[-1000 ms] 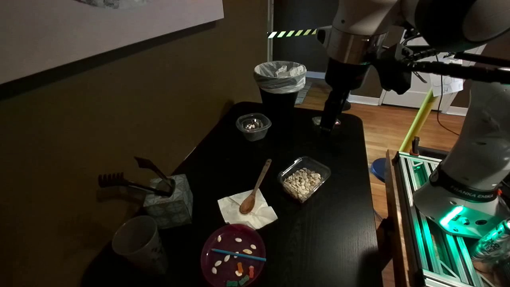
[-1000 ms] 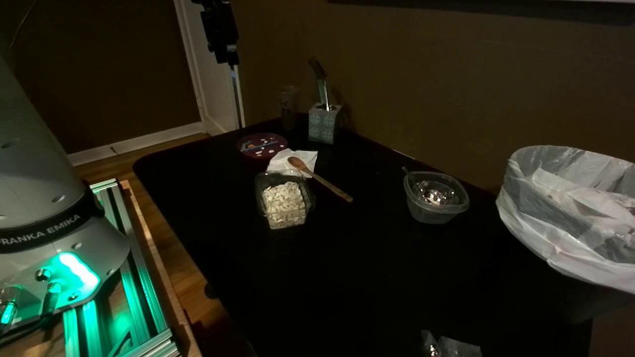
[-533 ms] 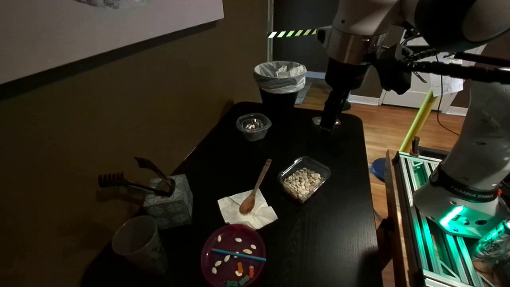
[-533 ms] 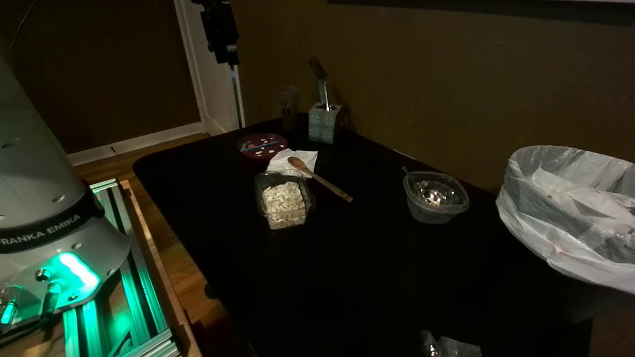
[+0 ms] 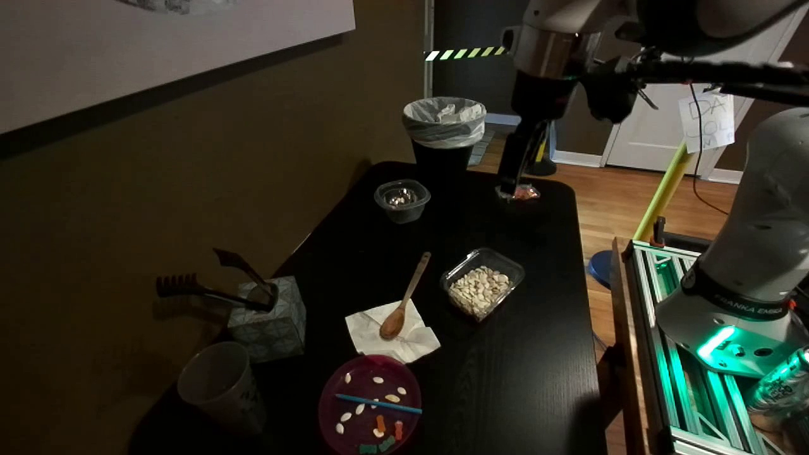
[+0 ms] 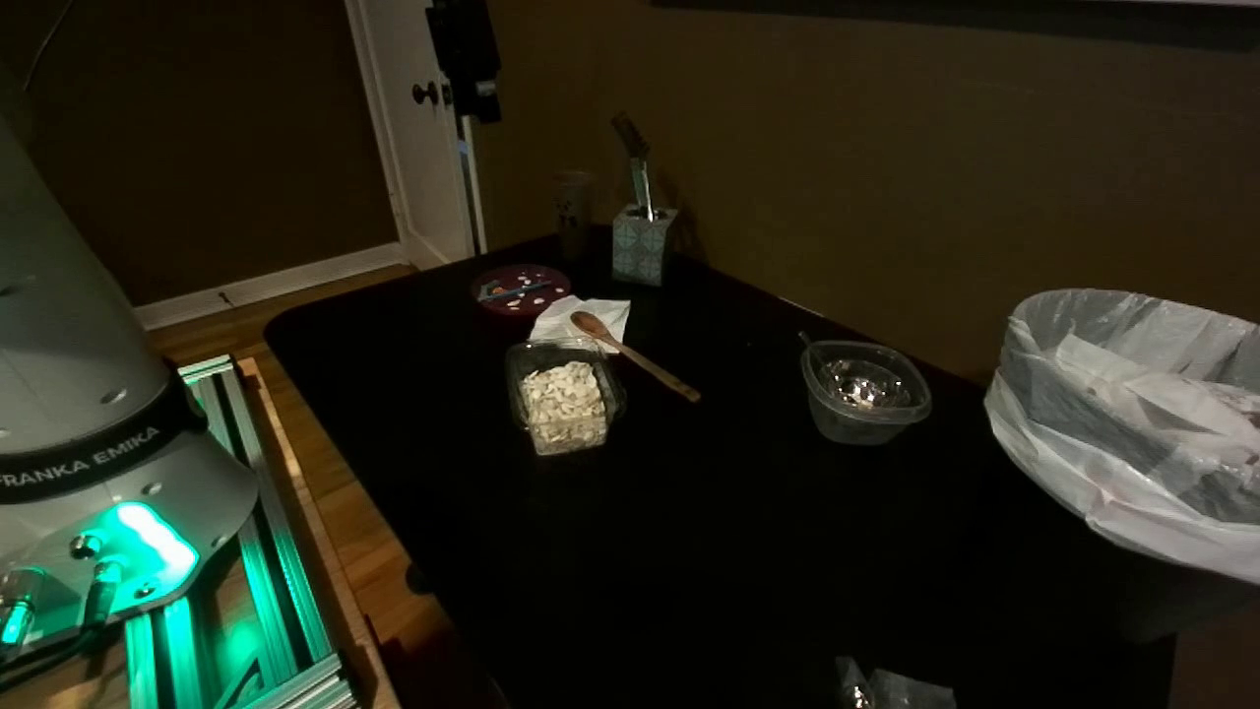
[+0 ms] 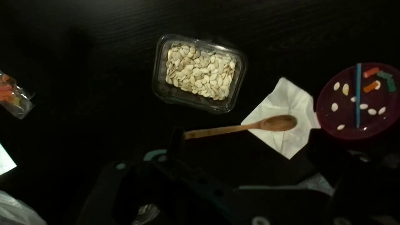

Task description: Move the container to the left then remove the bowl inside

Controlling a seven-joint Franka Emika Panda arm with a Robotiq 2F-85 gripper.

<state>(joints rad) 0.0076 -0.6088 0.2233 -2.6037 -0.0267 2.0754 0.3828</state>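
Just lifted a touch, my jaws spread wide, holding nothing. Clear container [image 6: 854, 425] hasn't budged, bowl [image 6: 866, 384] inside; removal's still ahead imo.

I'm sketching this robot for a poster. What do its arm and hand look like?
The arm is white with rounded links, a shiny metallic wrist collar, a black base band lettered FRANKA EMIKA, and a green base light. A thick dark cable runs beside it. The hand is black, with pale round fittings in the wrist view.
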